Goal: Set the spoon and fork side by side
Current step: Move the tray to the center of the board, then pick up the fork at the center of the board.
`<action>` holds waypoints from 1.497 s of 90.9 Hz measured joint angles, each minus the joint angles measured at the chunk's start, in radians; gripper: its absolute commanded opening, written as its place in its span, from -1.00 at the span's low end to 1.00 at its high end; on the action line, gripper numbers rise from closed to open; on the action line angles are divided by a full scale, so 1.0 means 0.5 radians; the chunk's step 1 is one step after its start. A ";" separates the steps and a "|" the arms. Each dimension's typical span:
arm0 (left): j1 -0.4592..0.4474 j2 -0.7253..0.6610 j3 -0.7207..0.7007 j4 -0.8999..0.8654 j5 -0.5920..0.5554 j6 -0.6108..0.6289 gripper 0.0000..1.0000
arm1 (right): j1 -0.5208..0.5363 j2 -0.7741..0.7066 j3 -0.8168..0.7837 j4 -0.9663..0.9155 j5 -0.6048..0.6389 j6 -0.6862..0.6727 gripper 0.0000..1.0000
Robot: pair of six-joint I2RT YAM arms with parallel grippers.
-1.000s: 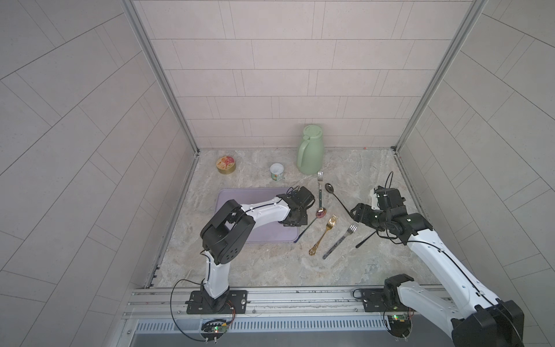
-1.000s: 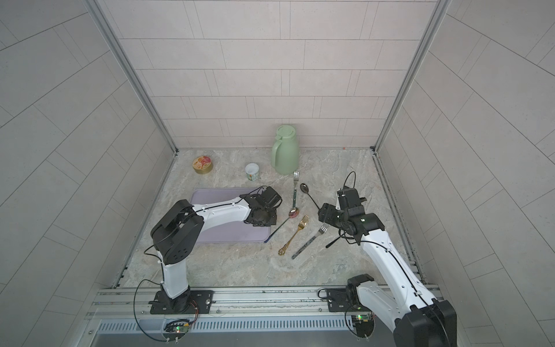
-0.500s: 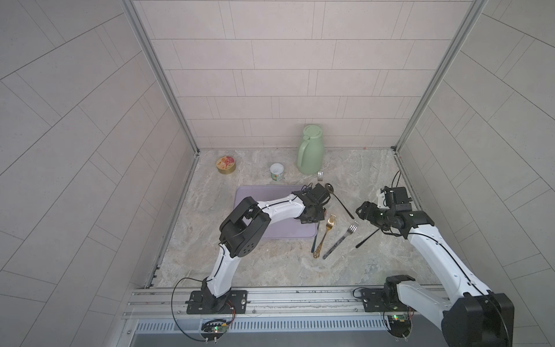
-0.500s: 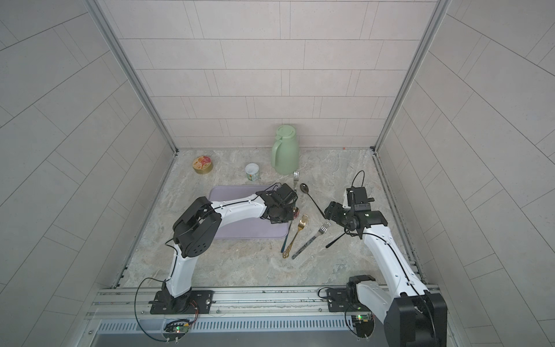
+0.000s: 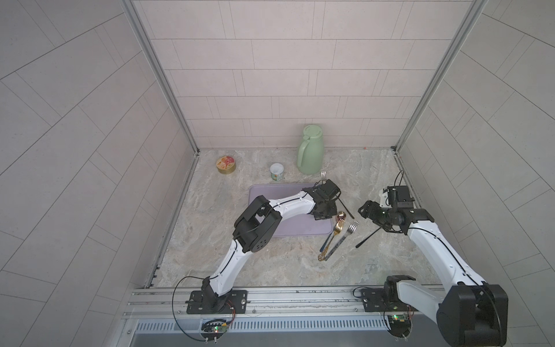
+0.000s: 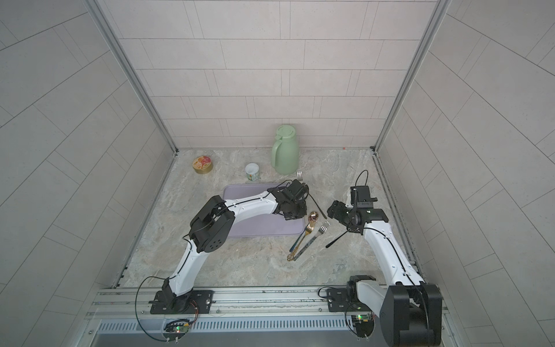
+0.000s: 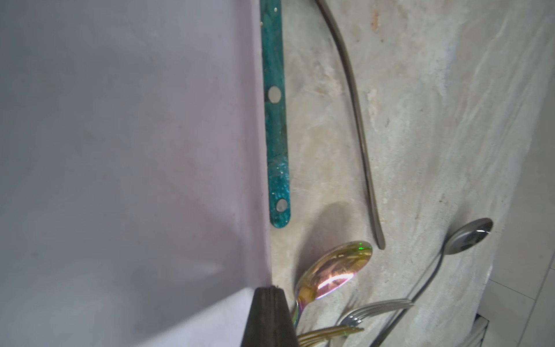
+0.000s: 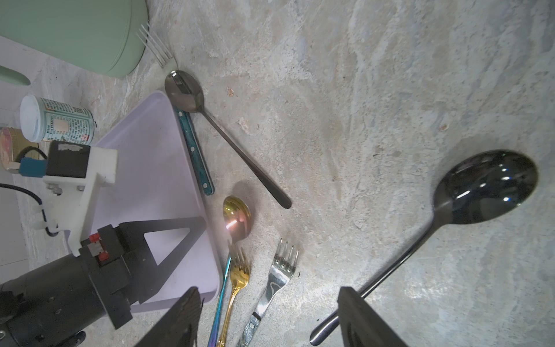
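Note:
An iridescent spoon [image 5: 340, 215] [image 8: 237, 220] lies on the marble with its blue handle close alongside a gold fork [image 5: 338, 229] [image 8: 238, 273]. A silver fork [image 5: 350, 229] [image 8: 280, 270] lies just to their right, roughly parallel. My left gripper [image 5: 326, 214] [image 7: 271, 300] is shut and empty, over the right edge of the lilac tray [image 5: 288, 228], next to the spoon's neck. To the right of the cutlery my right gripper [image 5: 368, 210] [image 8: 270, 318] stands open, above a black spoon and holding nothing.
A black spoon [image 8: 489, 186] [image 5: 368, 240] lies under the right arm. A teal-handled fork [image 8: 195, 156] and a slim dark spoon [image 8: 228, 138] lie by the tray's right edge. A green jug [image 5: 310, 154], a small can [image 5: 277, 172] and a gold tin [image 5: 225, 165] stand at the back.
The left arm swung right, and the iridescent spoon and the tray shifted right with it; the spoon now lies against the gold fork. The right gripper drew back a little to the right.

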 measured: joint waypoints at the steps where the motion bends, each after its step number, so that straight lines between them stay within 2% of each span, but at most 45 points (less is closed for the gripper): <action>1: -0.002 0.002 0.002 0.003 0.004 0.001 -1.00 | 0.000 0.001 0.000 0.001 -0.001 0.000 0.51; 20: -0.015 0.011 0.007 0.020 0.067 0.010 -0.99 | 0.000 0.027 0.000 -0.001 -0.011 -0.008 0.49; 47: -0.027 -0.036 0.006 -0.088 0.067 0.122 -0.46 | 0.002 0.056 0.053 -0.050 0.015 -0.050 0.46; 55: -0.031 -0.141 0.006 -0.188 0.018 0.195 -0.37 | 0.026 0.089 0.118 -0.074 0.052 -0.063 0.43; 65: -0.029 -0.390 -0.037 -0.282 -0.080 0.284 -0.33 | 0.097 0.175 0.233 -0.099 0.113 -0.072 0.24; 72: -0.007 -0.641 -0.140 -0.324 -0.161 0.341 -0.32 | 0.173 0.266 0.318 -0.108 0.162 -0.089 0.15; 81: 0.021 -0.958 -0.323 -0.365 -0.259 0.402 -0.31 | 0.280 0.408 0.421 -0.108 0.225 -0.101 -0.08; 96: 0.097 -1.351 -0.719 -0.455 -0.398 0.444 -0.29 | 0.401 0.723 0.645 -0.145 0.283 -0.113 -0.19; 114: 0.146 -1.720 -1.230 -0.560 -0.532 0.433 -0.27 | 0.462 1.020 0.880 -0.215 0.343 -0.155 -0.23; 125: 0.146 -1.901 -1.434 -0.585 -0.557 0.413 -0.25 | 0.475 1.037 0.864 -0.253 0.386 -0.152 -0.14; 136: 0.145 -1.973 -1.574 -0.529 -0.484 0.417 -0.24 | 0.489 0.979 0.753 -0.268 0.386 -0.131 -0.07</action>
